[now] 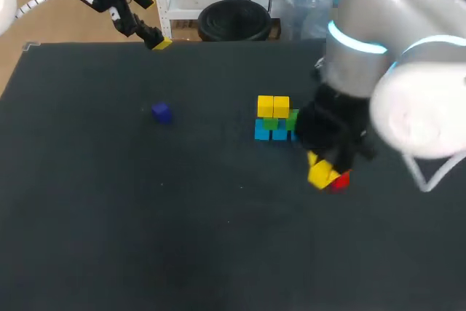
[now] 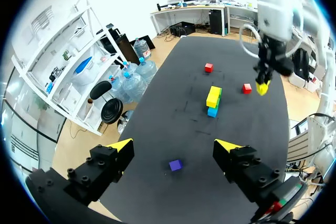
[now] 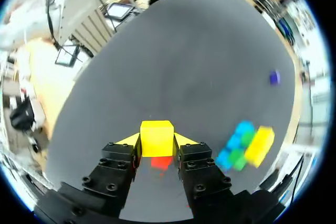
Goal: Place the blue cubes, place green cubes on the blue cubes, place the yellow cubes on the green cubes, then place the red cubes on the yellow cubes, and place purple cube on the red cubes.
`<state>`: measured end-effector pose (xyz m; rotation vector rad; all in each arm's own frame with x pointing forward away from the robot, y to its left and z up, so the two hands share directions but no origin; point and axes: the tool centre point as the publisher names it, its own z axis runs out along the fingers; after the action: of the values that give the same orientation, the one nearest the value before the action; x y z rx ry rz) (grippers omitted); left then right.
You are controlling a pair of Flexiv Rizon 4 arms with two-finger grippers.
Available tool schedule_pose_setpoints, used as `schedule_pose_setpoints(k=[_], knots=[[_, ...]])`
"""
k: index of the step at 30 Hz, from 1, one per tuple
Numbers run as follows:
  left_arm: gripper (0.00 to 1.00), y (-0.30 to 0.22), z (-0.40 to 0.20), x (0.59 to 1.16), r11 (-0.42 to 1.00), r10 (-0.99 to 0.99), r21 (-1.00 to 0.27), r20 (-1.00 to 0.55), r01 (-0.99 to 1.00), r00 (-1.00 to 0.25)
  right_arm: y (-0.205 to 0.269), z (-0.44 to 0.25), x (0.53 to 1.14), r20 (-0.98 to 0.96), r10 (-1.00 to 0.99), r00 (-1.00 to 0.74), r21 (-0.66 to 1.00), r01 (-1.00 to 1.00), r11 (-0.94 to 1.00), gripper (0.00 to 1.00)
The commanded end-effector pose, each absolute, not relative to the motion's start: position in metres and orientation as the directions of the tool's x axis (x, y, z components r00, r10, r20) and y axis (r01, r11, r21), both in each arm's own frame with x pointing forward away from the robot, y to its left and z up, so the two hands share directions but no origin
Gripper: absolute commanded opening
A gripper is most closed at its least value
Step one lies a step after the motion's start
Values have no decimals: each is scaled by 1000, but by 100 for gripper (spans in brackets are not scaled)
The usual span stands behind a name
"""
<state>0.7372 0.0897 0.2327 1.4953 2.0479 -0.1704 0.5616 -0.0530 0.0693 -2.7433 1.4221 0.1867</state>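
A stack stands mid-table: blue cubes (image 1: 271,133) at the bottom, green cubes (image 1: 291,119) on them, two yellow cubes (image 1: 273,105) on top. Just right of it, my right gripper (image 1: 321,172) is shut on another yellow cube (image 3: 156,138), held above the table. A red cube (image 3: 160,162) lies directly beneath it (image 1: 341,180). The left wrist view shows a second red cube (image 2: 209,67) beyond the stack (image 2: 213,99). A purple cube (image 1: 162,112) sits alone to the left. My left gripper (image 1: 156,40) hangs open at the table's far left edge, empty (image 2: 175,145).
The black table (image 1: 145,238) holds only the cubes. My right arm (image 1: 393,71) covers the table's right rear part in the head view, hiding the far red cube there.
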Motion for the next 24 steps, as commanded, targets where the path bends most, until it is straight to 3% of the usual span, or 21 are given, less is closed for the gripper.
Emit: schedule_pose_setpoints(k=[1,12,24], knots=[[100,91,232,738,357,827,234,-529,904,-190,-77,88,560,-125,-911,393,34,-916,-400,0],[100,91,232,738,357,827,234,-529,904,-190,-102,98,605,-148,-989,6,25,-1000,-9,0],[100,91,232,738,357,827,234,-529,904,-190,-69,104,648,-131,-991,7,-26,-1000,-4,0]])
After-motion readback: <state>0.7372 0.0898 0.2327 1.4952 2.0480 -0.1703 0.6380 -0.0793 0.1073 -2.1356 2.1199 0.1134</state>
